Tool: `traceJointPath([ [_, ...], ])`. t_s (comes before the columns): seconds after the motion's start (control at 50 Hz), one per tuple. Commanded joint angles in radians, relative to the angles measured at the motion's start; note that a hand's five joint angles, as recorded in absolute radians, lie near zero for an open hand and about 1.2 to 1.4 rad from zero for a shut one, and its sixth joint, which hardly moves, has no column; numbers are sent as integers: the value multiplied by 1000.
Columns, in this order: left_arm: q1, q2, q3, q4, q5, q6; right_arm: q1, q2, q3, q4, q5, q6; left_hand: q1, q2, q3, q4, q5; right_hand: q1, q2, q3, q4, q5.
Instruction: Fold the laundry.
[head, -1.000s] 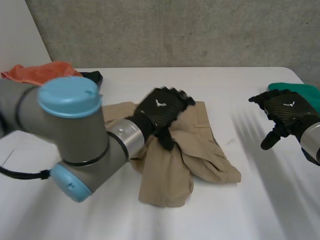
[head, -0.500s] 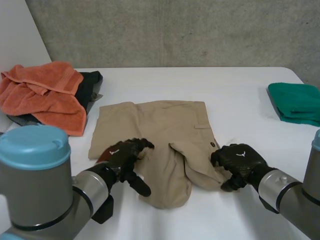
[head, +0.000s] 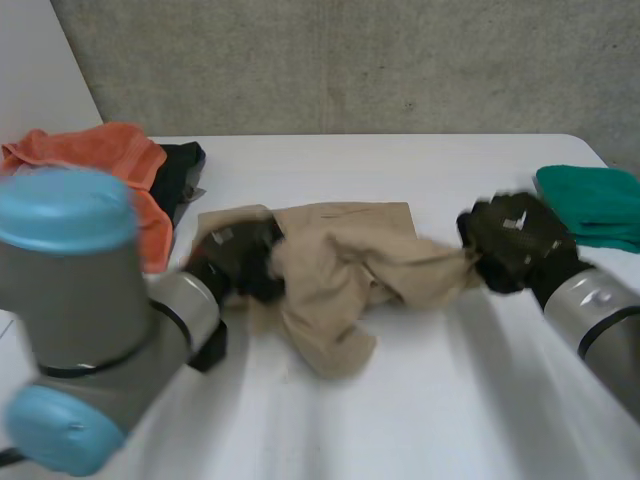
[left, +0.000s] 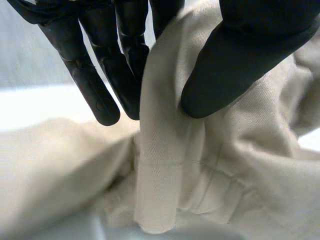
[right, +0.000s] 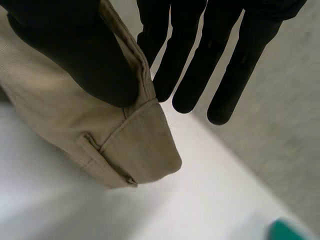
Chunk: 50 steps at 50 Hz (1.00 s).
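Just one beige garment (head: 345, 275) in two grips: left hand (head: 240, 262), right hand (head: 515, 242).

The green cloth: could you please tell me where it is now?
In the head view, the green cloth lies folded at the table's right edge, just beyond the right hand, which pinches the tan shorts.

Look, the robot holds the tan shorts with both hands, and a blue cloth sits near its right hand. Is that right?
Nearly. The cloth near the right hand is green, not blue; the head view shows it. The left hand and the right hand do both pinch the tan shorts.
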Motion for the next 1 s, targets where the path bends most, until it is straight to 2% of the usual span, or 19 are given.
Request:
traceJointPath([
  [0.02, 50, 272, 92, -75, -3, 228, 0, -147, -158, 110, 0, -41, 271, 204, 209, 201, 224, 287, 224, 210, 200, 214],
  [0.14, 48, 327, 144, -137, -6, 467, 3, -175, -329, 332, -1, -44, 271, 204, 209, 201, 224, 287, 224, 210, 200, 214],
  [0.22, 47, 321, 137, -153, -6, 569, 5, -164, -394, 403, -1, -48, 271, 204, 209, 201, 224, 287, 224, 210, 200, 214],
  [0.32, 45, 247, 114, -150, -5, 638, 2, -110, -422, 430, -1, -78, 271, 204, 209, 201, 224, 287, 224, 210, 200, 214],
  [0.42, 48, 106, 130, -145, -6, 672, 14, 52, -448, 464, 17, -130, 271, 204, 209, 201, 224, 287, 224, 210, 200, 214],
  [0.56, 53, -107, 256, -135, -3, 701, 17, 201, -484, 469, 68, -161, 271, 204, 209, 201, 224, 287, 224, 210, 200, 214],
  [0.64, 59, -191, 385, -57, -3, 710, 17, 281, -543, 398, 89, -145, 271, 204, 209, 201, 224, 287, 224, 210, 200, 214],
  [0.72, 93, -227, 543, 124, -2, 722, 45, 341, -665, 222, 141, -95, 271, 204, 209, 201, 224, 287, 224, 210, 200, 214],
  [0.74, 107, -225, 596, 222, 0, 727, 63, 344, -714, 131, 173, -60, 271, 204, 209, 201, 224, 287, 224, 210, 200, 214],
  [0.82, 116, -201, 660, 461, 27, 725, 82, 325, -768, -134, 221, 10, 271, 204, 209, 201, 224, 287, 224, 210, 200, 214],
  [0.86, 122, -181, 663, 531, 43, 722, 80, 309, -768, -223, 226, 31, 271, 204, 209, 201, 224, 287, 224, 210, 200, 214],
  [0.88, 122, -167, 658, 549, 47, 722, 82, 289, -765, -288, 226, 37, 271, 204, 209, 201, 224, 287, 224, 210, 200, 214],
  [0.92, 121, -127, 637, 544, 49, 721, 80, 270, -764, -304, 226, 37, 271, 204, 209, 201, 224, 287, 224, 210, 200, 214],
  [1.0, 114, -97, 549, 467, 52, 718, 80, 259, -758, -217, 220, 36, 271, 204, 209, 201, 224, 287, 224, 210, 200, 214],
])
